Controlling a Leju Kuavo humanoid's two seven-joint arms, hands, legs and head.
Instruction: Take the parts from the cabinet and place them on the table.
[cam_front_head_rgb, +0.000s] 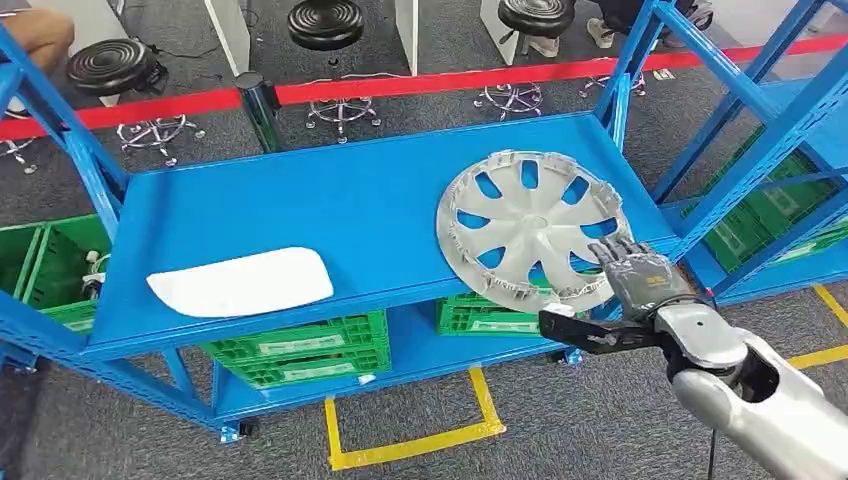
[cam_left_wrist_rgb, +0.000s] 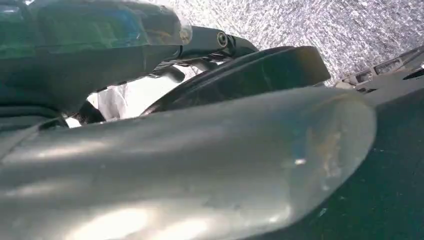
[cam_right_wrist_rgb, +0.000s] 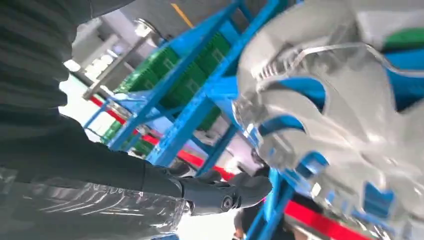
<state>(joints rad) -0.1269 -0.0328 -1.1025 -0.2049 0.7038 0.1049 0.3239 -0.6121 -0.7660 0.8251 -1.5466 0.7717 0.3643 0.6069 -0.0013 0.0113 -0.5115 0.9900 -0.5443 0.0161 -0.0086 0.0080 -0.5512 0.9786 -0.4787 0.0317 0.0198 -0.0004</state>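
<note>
Silver hubcap (cam_front_head_rgb: 530, 228) lies on the blue shelf (cam_front_head_rgb: 340, 200) of the rack, right half, its near edge overhanging the front lip a bit. Right hand (cam_front_head_rgb: 640, 278) is at that near-right rim – dark fingers (cam_front_head_rgb: 622, 252) spread over the top face, wrist camera mount sticking out below the shelf edge, apart from the fingers; hand looks wide, a real grip on the rim can't be told. Right wrist view has the hubcap (cam_right_wrist_rgb: 345, 115) very close, blurred, with the thumb (cam_right_wrist_rgb: 220, 192) beside it, not clearly touching. White curved panel (cam_front_head_rgb: 243, 281) rests on the shelf's left front, well apart from the hubcap. Green crates (cam_front_head_rgb: 300, 348) sit on the lower level. Left hand (cam_left_wrist_rgb: 150, 60) appears in the left wrist view against grey floor – fingers hidden behind the cover, state can't be told. Red barrier tape (cam_front_head_rgb: 420, 82) and black stools (cam_front_head_rgb: 326, 24) stand behind the rack
</note>
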